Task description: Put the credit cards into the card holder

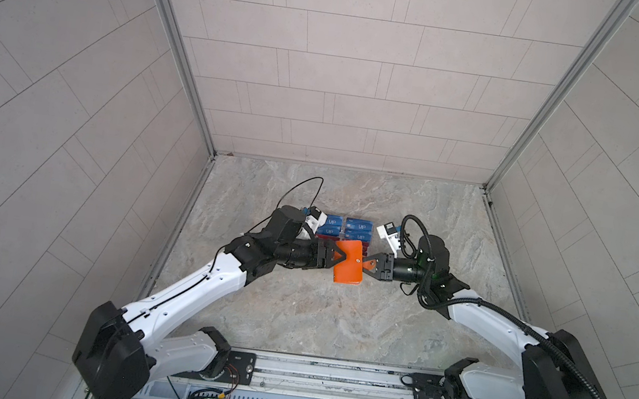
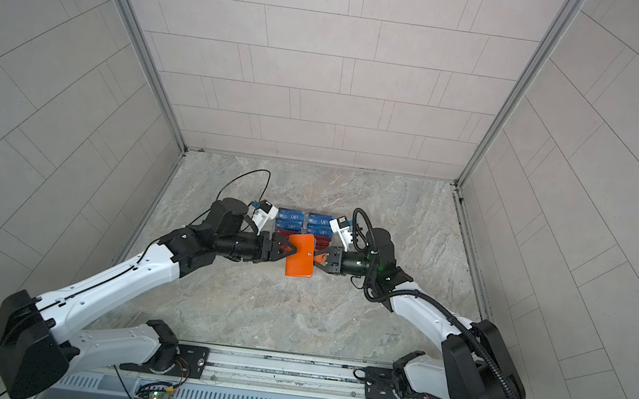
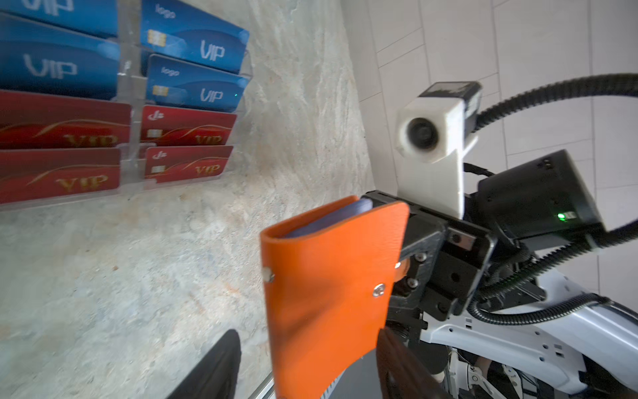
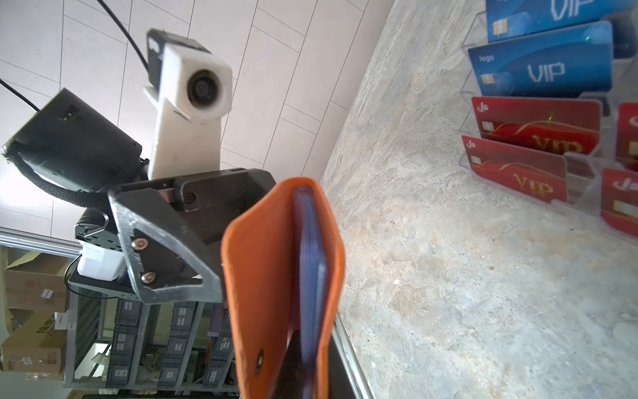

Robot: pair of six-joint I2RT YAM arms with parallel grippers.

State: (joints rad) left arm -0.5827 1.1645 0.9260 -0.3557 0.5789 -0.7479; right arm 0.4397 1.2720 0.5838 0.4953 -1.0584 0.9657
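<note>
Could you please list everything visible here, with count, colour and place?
card holder: one, orange, mid-table between both grippers
blue cards: at least four faces, blue, upper rack tiers
red cards: at least four faces, red, lower rack tiers
acrylic racks: two, clear, side by side behind the holder
table: one, grey marbled, inside tiled walls
left gripper: one, black, jaws open around the holder's edge opposite the tab
right gripper: one, black, jaws shut on the holder's tab
</note>
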